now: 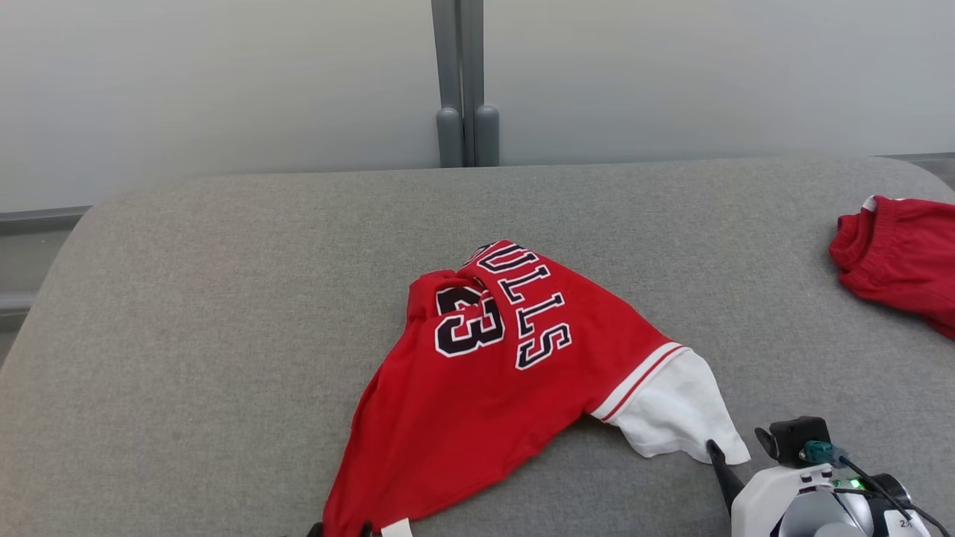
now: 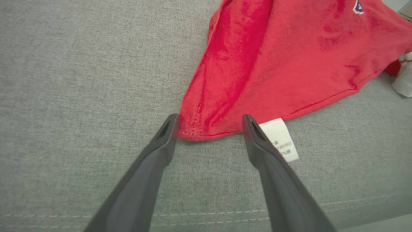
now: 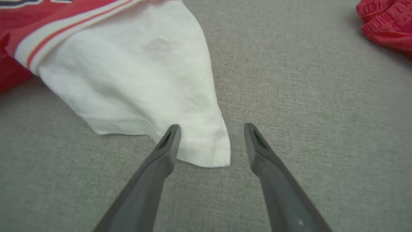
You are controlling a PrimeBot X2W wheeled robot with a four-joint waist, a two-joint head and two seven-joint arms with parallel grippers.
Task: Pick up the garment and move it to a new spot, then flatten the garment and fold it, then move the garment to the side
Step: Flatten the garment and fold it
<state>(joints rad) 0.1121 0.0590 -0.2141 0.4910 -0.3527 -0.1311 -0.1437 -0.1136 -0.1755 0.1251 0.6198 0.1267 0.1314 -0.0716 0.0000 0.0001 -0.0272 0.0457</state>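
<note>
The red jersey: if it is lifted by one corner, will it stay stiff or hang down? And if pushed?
The red jersey will likely hang limp: it lies in soft folds and creases. It looks thin, so it is probably light. On the grey cloth surface it would probably bunch up rather than slide when pushed.

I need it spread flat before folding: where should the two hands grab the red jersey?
I'd take the red jersey at the two corners lying flat along its near edge. The open left hand straddles the hem corner beside the care label; the open right hand straddles the tip of the white sleeve. Come in low from the robot's side, since both corners point that way.
</note>
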